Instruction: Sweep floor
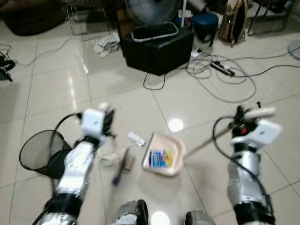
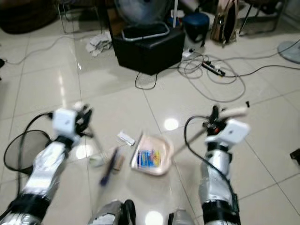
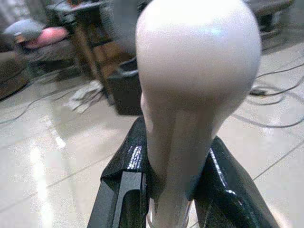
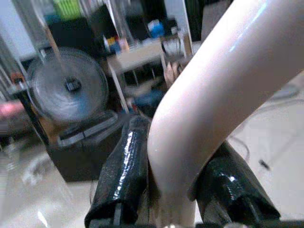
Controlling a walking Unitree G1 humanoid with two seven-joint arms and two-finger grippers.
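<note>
My left gripper (image 1: pixel 106 118) is shut on the rounded cream top of a broom handle (image 3: pixel 197 71), with a black finger (image 3: pixel 121 185) on each side. The broom's blurred dark blue lower end (image 1: pixel 120 169) is near the floor, just left of the dustpan. My right gripper (image 1: pixel 243 118) is shut on the curved cream handle (image 4: pixel 213 90) of a long-handled dustpan. The cream dustpan (image 1: pixel 174 149) rests on the tiles between my arms and holds colourful litter (image 1: pixel 159 158). A small white scrap (image 1: pixel 136 138) lies on the floor just left of the pan.
A black box (image 1: pixel 157 49) with a fan on it stands ahead. Cables and a power strip (image 1: pixel 221 68) sprawl to its right, crumpled paper (image 1: pixel 107 44) to its left. A black mesh waste bin stands by my left arm. White glossy tiles (image 1: pixel 56 89) surround me.
</note>
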